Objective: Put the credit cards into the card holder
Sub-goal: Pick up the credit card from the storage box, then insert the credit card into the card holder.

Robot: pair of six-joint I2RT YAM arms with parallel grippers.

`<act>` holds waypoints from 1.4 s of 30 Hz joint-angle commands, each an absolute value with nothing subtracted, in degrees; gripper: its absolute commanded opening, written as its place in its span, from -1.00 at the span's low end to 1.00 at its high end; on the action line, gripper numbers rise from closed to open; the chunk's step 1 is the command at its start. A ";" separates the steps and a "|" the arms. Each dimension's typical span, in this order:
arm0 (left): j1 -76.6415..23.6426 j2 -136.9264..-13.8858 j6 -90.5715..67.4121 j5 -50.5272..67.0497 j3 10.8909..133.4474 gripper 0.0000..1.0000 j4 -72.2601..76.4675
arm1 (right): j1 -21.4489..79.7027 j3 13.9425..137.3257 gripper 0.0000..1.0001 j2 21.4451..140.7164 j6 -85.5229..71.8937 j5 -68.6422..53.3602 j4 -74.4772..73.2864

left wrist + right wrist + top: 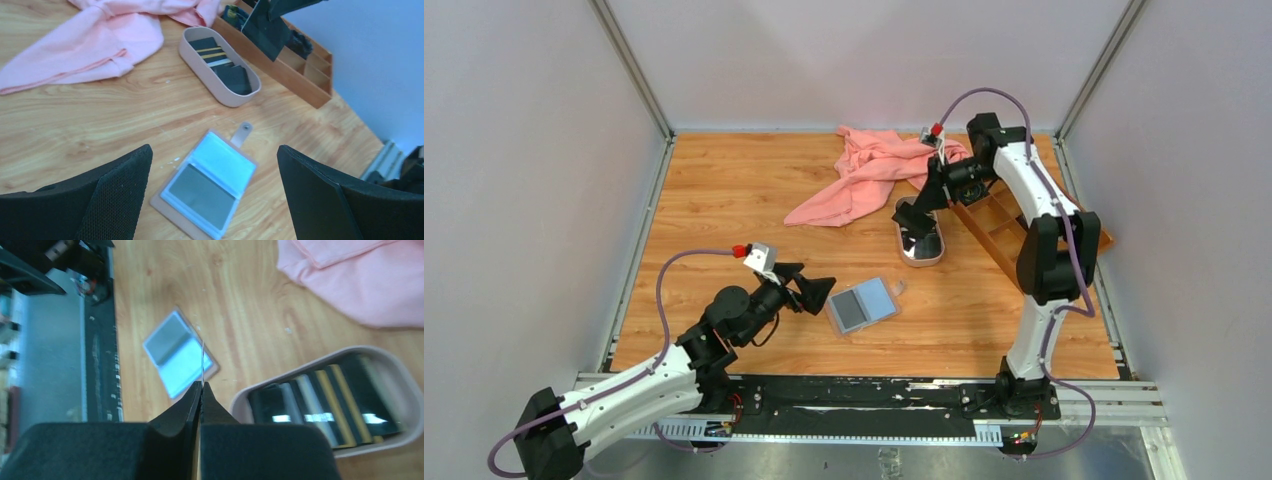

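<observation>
Woodgrain tabletop [724, 200], pale walls [524, 150]; left hand [816, 293] apart, right hand [201, 385] clamped on seemingly 1 credit card [912, 217].

- Top external: high overhead, looking down, with the card holder [862, 305] near centre.
- Left wrist: low and close, just short of it.
- Right wrist: farther off, beyond it, looking back.
- All 3 views share it.

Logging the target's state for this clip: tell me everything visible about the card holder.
The card holder lies open and flat on the wooden table, in front of the open left gripper, touched by nothing. Its pinkish-tan leather-look cover has a snap tab sticking out; two clear grey-blue sleeves face up, one darker.
</observation>
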State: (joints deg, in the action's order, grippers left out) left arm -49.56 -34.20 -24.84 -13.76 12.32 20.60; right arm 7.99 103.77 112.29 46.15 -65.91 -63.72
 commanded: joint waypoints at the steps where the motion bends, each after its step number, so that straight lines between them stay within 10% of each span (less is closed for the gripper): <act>1: -49.13 -33.86 -34.47 -9.23 12.34 1.00 21.80 | 7.47 91.81 -1.00 103.17 31.19 -70.73 -54.18; 15: -49.13 -32.25 -54.59 -8.00 3.76 0.82 21.88 | 17.79 55.62 -1.00 93.27 -6.99 -66.85 -12.12; 22: -49.17 -33.47 -55.97 -8.70 3.12 0.53 21.97 | 23.14 55.73 -1.00 99.20 -13.01 -65.44 -7.73; 28: -49.12 -39.10 -56.07 -8.57 4.09 -0.15 22.06 | 23.96 57.15 -1.00 104.52 -14.68 -62.25 -7.54; 42: -49.19 -51.89 -54.37 -6.74 7.02 -0.46 27.29 | 25.69 57.08 -1.00 106.24 -14.07 -57.30 -7.49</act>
